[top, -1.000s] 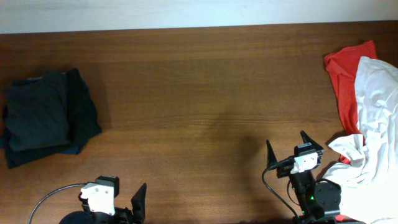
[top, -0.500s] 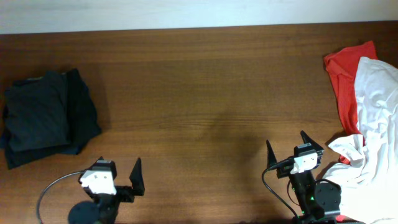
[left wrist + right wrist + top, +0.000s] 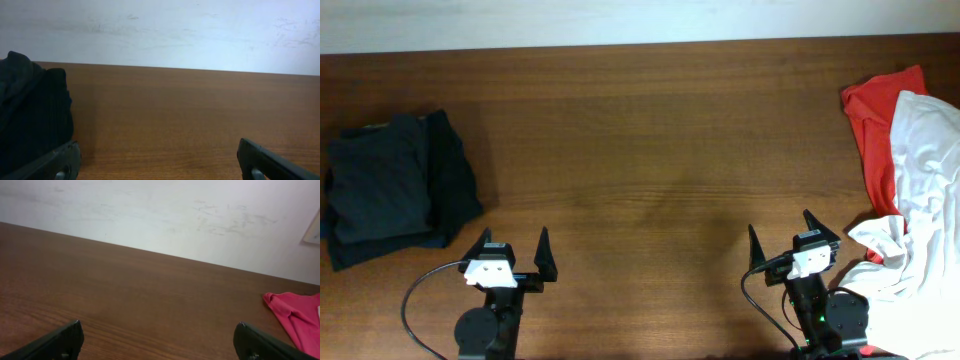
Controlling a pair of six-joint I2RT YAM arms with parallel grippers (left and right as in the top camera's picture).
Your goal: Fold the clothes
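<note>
Black clothes (image 3: 395,190), left of left gripper (image 3: 514,236), apart

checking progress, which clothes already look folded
The black pile at the left, stacked flat and squared; the red shirt and white shirt lie rumpled at the right.

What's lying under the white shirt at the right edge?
A red shirt shows beneath the white shirt, sticking out along its left and top edges. The rest of it, and anything else below, is covered.
</note>
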